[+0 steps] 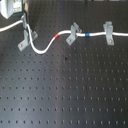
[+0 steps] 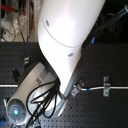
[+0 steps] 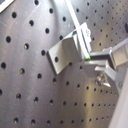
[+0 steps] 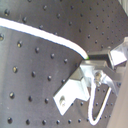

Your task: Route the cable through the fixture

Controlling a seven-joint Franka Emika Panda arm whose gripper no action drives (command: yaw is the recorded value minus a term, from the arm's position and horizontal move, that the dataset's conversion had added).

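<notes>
- First wrist view: the gripper (image 3: 104,64) sits close against the fixture (image 3: 65,50), its grey finger parts right at the clip's upright prongs. The fixture's long flat foot lies on the black perforated board (image 3: 25,80).
- Second wrist view: the cable (image 4: 45,35) sweeps across the board to the top of the fixture (image 4: 77,87), just where the gripper's finger parts meet it. In the first wrist view, a further stretch of cable hangs in a loop on the far side of the clip.
- Neither wrist view shows the jaws clearly enough to tell whether they are clamped on the cable or parted.
- First exterior view: the fixture (image 1: 25,36) stands towards the first exterior view's left, with the gripper (image 1: 20,11) just above it at the upper corner.
- The cable (image 1: 40,49) enters from the first exterior view's left edge and reaches the fixture. It sags in a loop, then rises to its red band (image 1: 58,36).
- Beyond that it passes the slanted clip (image 1: 72,32), its blue band (image 1: 86,35) and the squarish clip (image 1: 107,32).
- Second exterior view: the white arm (image 2: 65,45) covers the fixture and the gripper. Only the cable's run between the two other clips shows on the second exterior view's right.
</notes>
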